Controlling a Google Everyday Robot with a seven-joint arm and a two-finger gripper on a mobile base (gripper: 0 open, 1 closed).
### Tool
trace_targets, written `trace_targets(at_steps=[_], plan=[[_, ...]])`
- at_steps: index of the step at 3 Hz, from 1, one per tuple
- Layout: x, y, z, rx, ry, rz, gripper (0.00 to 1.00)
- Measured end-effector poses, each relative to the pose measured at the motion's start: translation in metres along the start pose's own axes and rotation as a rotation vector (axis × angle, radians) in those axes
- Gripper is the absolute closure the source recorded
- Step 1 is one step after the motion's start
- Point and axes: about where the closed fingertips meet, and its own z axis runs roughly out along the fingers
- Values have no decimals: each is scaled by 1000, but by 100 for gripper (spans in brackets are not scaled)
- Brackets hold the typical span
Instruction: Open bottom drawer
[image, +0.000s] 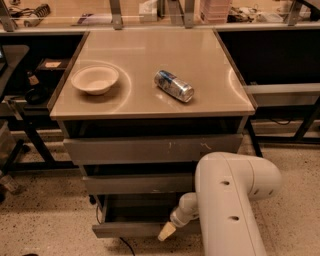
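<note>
Slim grey metal bottom drawer (125, 229) sits partly out at six o'clock under the beige cabinet top (200, 60). The tan-tipped gripper (167, 231) is at the drawer front's five o'clock corner, and I cannot tell its grip.

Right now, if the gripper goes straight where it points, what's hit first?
Probably the floor, below the down-left-pointing gripper tip. Depth unclear.

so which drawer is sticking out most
The bottom drawer, tray interior exposed, gripper at its front; the middle drawer and top drawer sit further in.
</note>
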Motion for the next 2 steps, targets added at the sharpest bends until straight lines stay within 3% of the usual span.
trace_targets(at_steps=[2], plan=[[25,5,-4,-62,113,41,0]])
